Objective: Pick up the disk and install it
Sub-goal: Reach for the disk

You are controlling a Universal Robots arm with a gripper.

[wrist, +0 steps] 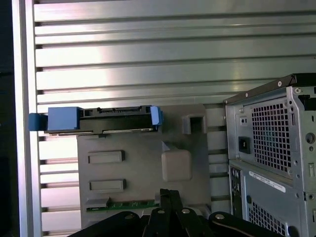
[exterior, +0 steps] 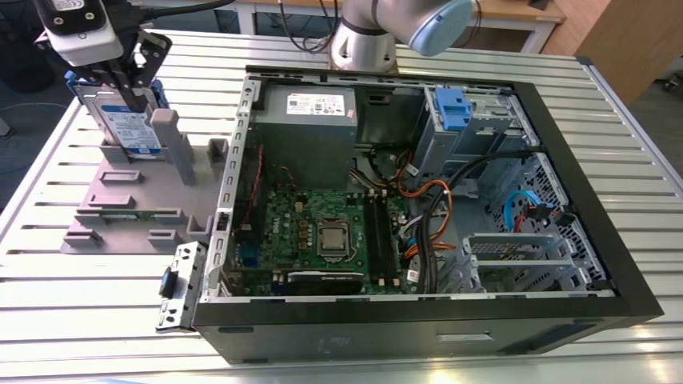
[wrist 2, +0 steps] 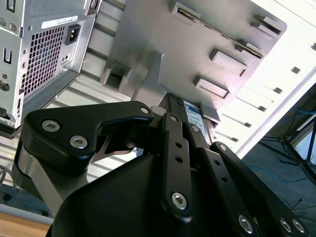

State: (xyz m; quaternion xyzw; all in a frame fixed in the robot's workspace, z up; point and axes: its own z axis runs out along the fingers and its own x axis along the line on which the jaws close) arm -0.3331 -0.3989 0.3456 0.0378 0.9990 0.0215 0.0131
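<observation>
over the stand: the gripper (exterior: 137,100) hangs at the exterior view's left, well apart from the open computer case (exterior: 427,332).
disk: the disk (exterior: 120,132) stands on edge in a slot at the back corner of the grey stand (exterior: 117,200). its blue bracket wraps the sides and its thin top edge faces up.
jaws: they look drawn together with nothing between them, so not gripping the disk.
which way: in the first wrist view the gripper (wrist: 169,193) sits over one end of the stand (wrist: 143,177), and the disk (wrist: 98,122) lies at the other end with its long axis along the stand's edge. in the second wrist view the disk (wrist 2: 193,109) peeks out just past the gripper (wrist 2: 180,111).
my read: the tips are above the stand and not down on the disk yet.
surface: slatted metal table (exterior: 96,296), flat and bare around the stand.
room: tight on one side, since a tall post (exterior: 165,132) stands just beside the disk. the case wall is near the stand, and the drive cage (exterior: 481,112) is in the case's far corner.
</observation>
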